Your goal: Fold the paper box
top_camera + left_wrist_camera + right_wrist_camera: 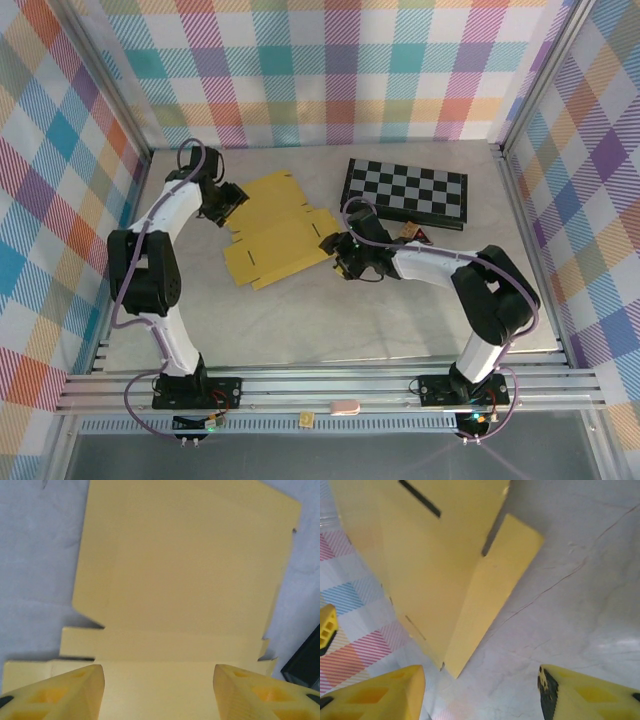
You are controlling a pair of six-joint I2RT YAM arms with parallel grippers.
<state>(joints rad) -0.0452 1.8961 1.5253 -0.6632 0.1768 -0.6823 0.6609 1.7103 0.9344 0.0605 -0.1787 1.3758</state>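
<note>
We saw the yellow paper box [278, 232] lying nearly flat on the table [400, 320] between 2 arms. Our left gripper [230, 203] hung spread over its far-left edge, and our right gripper [345, 258] was spread beside its right flap [492, 587]. We judged that folding should follow the scored creases.

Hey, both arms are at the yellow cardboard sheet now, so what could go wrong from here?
1. The left gripper and right gripper both look open at opposite edges of the paper box, so a push may slide the sheet instead of creasing it.
2. The narrow flap ahead of the right gripper could buckle, or be missed, if pinched off-centre.
3. The checkered board lies close to the right arm; a swing might knock it.
</note>
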